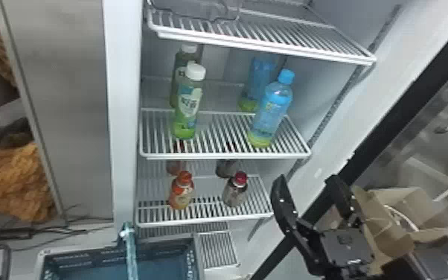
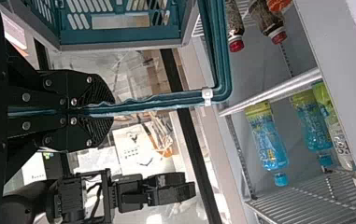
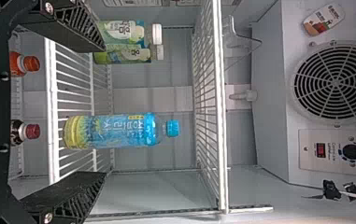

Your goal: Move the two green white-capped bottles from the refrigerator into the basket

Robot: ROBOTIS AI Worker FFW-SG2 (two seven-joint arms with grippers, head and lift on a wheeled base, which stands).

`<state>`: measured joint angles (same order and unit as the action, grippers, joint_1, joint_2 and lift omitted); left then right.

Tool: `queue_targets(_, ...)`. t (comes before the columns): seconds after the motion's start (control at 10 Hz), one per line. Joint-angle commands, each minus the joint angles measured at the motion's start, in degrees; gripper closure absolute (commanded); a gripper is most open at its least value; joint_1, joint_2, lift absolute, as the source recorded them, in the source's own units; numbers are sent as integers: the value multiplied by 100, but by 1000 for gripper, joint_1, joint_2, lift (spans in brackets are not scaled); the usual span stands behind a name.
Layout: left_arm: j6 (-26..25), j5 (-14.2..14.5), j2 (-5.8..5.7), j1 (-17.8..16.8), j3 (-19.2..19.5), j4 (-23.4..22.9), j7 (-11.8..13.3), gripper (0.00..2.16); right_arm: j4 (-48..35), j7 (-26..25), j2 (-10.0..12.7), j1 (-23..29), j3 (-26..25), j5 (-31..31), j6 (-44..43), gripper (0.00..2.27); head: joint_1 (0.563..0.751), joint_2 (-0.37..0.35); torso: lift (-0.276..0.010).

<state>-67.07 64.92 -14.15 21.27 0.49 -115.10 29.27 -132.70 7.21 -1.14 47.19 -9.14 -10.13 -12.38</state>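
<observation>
In the head view my right gripper (image 1: 309,193) stands open, right of and below the middle shelf (image 1: 221,155). On that shelf's left side one green white-capped bottle (image 1: 189,102) stands upright in front of the other green bottle (image 1: 179,70), partly hiding it. The right wrist view shows my right gripper (image 3: 104,110) with fingers wide apart, a blue bottle farther off in line with the gap, and the green bottles (image 3: 119,33) beyond one finger. In the left wrist view my left gripper (image 2: 112,110) is shut on the handle of the teal basket (image 2: 119,37); the basket (image 1: 193,257) is low in the head view.
Two blue-capped bottles (image 1: 271,111) stand on the middle shelf's right side. Below are orange (image 1: 181,191) and dark red-capped bottles (image 1: 235,191). The upper wire shelf (image 1: 264,45) hangs over the green bottles. The open door's dark frame (image 1: 394,126) and a cardboard box (image 1: 398,212) are at right.
</observation>
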Motion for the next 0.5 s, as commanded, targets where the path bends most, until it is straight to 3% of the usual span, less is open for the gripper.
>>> queue_targets(0.0,0,9,0,10,8,0,0,1191,2,9,0,-9,0,7,14,88,695,-350,-4)
queue_targets(0.4,0,21,0,10,8,0,0,1191,-12,0,0,-9,0,7,56,87,695,-350,-4)
